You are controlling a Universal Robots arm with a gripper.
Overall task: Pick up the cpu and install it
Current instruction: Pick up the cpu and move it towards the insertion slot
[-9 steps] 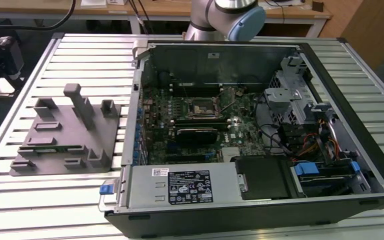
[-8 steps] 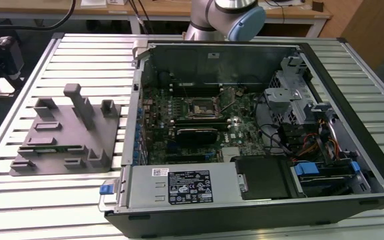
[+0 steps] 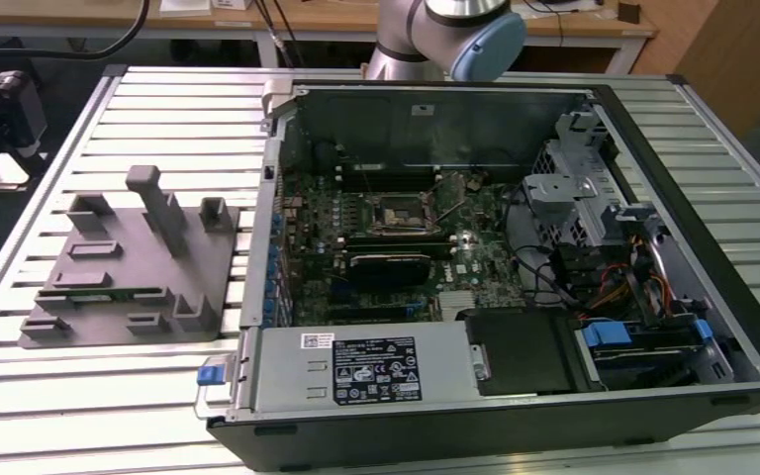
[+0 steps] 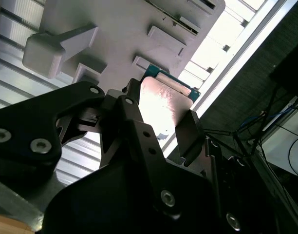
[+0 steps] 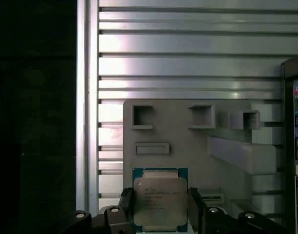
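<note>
The cpu [image 5: 160, 202] is a flat square chip with a pale silver top and a green edge. It sits between the two black fingers of my gripper [image 5: 160, 207], which is shut on it by opposite sides. In the second wrist view the cpu [image 4: 164, 103] shines between the fingers [image 4: 188, 132] of the gripper [image 4: 161, 122]. It hangs well above the grey tray [image 5: 188, 141], over the tray's edge. The black square socket [image 3: 398, 210] lies on the motherboard inside the open computer case.
The grey tray [image 3: 130, 267] with upright posts lies on the slatted metal table [image 3: 155, 109], at the exterior view's left of the open case [image 3: 486, 257]. Cables, a drive cage and a power supply [image 3: 353, 371] crowd the case. The arm's base [image 3: 446, 30] stands behind it.
</note>
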